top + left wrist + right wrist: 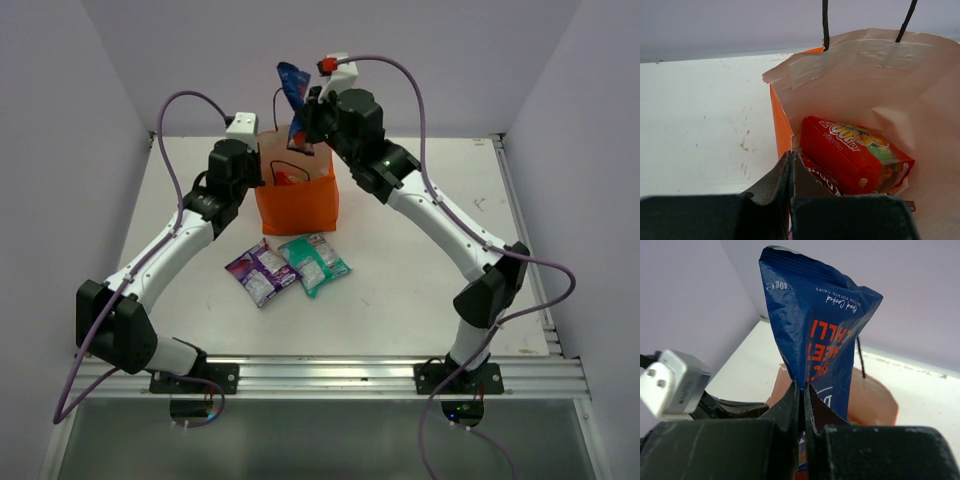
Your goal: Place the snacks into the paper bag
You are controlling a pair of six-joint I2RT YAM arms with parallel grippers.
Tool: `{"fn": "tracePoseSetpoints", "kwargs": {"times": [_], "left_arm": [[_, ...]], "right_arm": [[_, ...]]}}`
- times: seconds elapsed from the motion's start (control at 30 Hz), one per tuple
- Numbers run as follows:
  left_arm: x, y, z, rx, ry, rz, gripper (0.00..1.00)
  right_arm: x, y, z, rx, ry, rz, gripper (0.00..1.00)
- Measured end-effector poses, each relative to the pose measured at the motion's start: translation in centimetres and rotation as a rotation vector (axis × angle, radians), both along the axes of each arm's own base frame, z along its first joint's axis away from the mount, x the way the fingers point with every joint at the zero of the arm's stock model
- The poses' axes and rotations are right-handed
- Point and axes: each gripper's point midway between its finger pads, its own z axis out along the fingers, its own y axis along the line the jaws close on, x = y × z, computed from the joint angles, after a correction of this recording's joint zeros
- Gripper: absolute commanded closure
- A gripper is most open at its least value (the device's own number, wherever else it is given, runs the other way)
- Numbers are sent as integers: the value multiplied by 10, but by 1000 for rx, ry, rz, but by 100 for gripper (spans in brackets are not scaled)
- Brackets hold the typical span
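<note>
At upper centre of top view, standing upright on table [420, 270]: paper bag [296, 200], left gripper [790, 161] pinching its rim, jaws closed. Just above, gripping dark blue bag [825, 335] between closed jaws: right gripper [801, 390]. Lying inside: red candy bag [855, 157], Doritos bag [822, 179]. Lying below bag, touching: purple pack [260, 270], teal pack [315, 262].

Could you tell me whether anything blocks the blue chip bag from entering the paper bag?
Nothing visible does: the left hand holds the paper bag open below the blue chip bag; red packets lie low inside.
</note>
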Motion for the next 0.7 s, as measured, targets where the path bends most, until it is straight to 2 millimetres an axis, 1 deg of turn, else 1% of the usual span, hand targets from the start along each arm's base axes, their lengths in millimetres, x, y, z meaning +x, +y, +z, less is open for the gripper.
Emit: {"fn": "tracePoseSetpoints", "kwargs": {"times": [0.1, 0.23, 0.3, 0.37, 0.47, 0.5, 0.53, 0.57, 0.6, 0.63, 0.7], "left_arm": [[0, 0, 0, 0, 0, 0, 100], [0, 0, 0, 0, 0, 0, 100], [0, 0, 0, 0, 0, 0, 100], [0, 0, 0, 0, 0, 0, 100], [0, 0, 0, 0, -1, 0, 100], [0, 0, 0, 0, -1, 0, 100], [0, 0, 1, 0, -1, 0, 100], [0, 0, 1, 0, -1, 0, 100], [0, 0, 1, -1, -2, 0, 100], [-1, 0, 0, 0, 0, 0, 100], [-1, 1, 0, 0, 1, 0, 100]], "right_arm": [[7, 19, -32, -10, 64, 43, 100], [8, 28, -75, -34, 148, 62, 100], [7, 29, -91, -46, 180, 62, 100], [6, 30, -103, -60, 203, 61, 100], [3, 33, -117, -89, 234, 61, 96], [1, 34, -123, -104, 244, 60, 92], [-1, 37, -129, -119, 254, 57, 78], [-3, 39, -134, -131, 265, 61, 71], [-7, 43, -144, -160, 278, 67, 64], [-10, 46, -153, -183, 291, 71, 55], [-17, 52, -169, -233, 313, 79, 53]]}}
